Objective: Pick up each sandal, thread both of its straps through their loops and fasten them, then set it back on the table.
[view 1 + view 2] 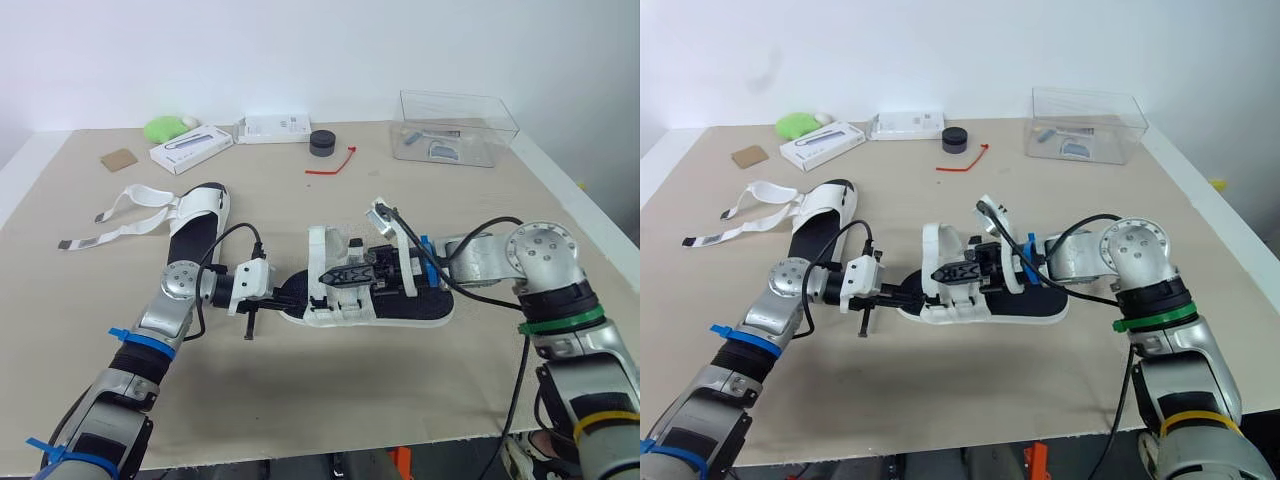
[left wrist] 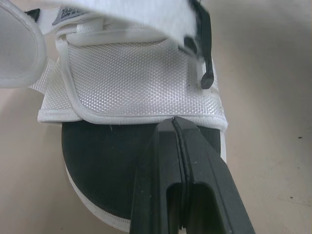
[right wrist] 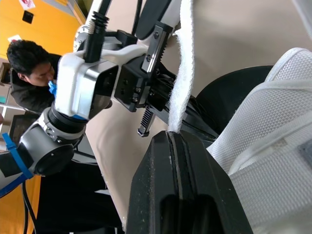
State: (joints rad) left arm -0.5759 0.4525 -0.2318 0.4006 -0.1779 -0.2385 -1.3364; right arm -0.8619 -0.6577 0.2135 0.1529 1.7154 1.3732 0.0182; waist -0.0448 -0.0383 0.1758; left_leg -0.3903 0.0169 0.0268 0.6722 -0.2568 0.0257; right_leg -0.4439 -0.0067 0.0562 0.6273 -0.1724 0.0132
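The white-mesh, black-soled sandal lies flat on the desk. Right gripper, arm bent inward, pinches its fuzzy white strap; left gripper, reaching low, is closed empty over the smooth footbed.

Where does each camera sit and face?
Left eye view: on the head, looking forward and down at the table; both arms flank the near sandal.
Right eye view: beside it, same scene.
Left wrist view: along the shut left gripper, at the sandal's mesh upper.
Right wrist view: along the right gripper, shut on a white strap, towards the left gripper and a person.
Wrist views share that sandal.
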